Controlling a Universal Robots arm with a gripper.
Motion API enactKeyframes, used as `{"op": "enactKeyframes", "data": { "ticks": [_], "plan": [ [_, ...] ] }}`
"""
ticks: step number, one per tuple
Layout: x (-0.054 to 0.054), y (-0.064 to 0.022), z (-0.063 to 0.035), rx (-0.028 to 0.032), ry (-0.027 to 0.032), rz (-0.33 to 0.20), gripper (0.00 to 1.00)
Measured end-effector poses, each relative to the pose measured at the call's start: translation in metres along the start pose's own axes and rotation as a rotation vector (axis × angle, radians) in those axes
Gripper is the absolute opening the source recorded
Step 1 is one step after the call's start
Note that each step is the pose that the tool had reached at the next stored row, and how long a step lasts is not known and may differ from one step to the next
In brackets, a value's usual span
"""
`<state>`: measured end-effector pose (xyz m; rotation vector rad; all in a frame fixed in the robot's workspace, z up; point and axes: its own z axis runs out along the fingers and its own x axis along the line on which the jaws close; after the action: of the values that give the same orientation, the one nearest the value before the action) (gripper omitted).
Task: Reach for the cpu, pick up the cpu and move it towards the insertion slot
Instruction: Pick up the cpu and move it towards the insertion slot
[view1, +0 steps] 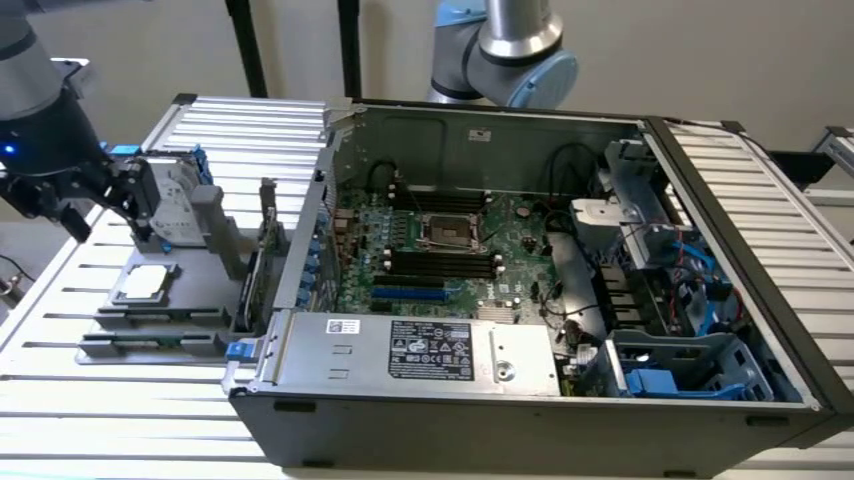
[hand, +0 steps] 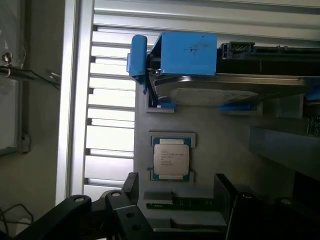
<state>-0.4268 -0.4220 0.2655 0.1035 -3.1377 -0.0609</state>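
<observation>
Cut-off and unreadable parts of a robot's computer workbench.
The robot arm (view1: 34, 95) runs off the exterior view's upper edge, and the power supply label (view1: 434, 350) is too small to read. The wrist view's frame cuts off the gripper (hand: 176, 180) behind its spread fingers (hand: 131, 182). The cpu (hand: 171, 159) print is unreadable; the hard drive (hand: 215, 92) sits partly behind its blue frame (hand: 187, 52).

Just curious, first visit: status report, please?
Open gripper poised over the cpu, holding nothing. The cpu lies flat on its grey holder. Nothing in between.
</observation>
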Motion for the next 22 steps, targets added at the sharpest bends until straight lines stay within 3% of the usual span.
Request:
{"op": "enactKeyframes", "data": {
  "ticks": [22],
  "plan": [
    [0.0,-0.0053,0.0398,0.0,0.0007,-0.016,0.71]
  ]
}}
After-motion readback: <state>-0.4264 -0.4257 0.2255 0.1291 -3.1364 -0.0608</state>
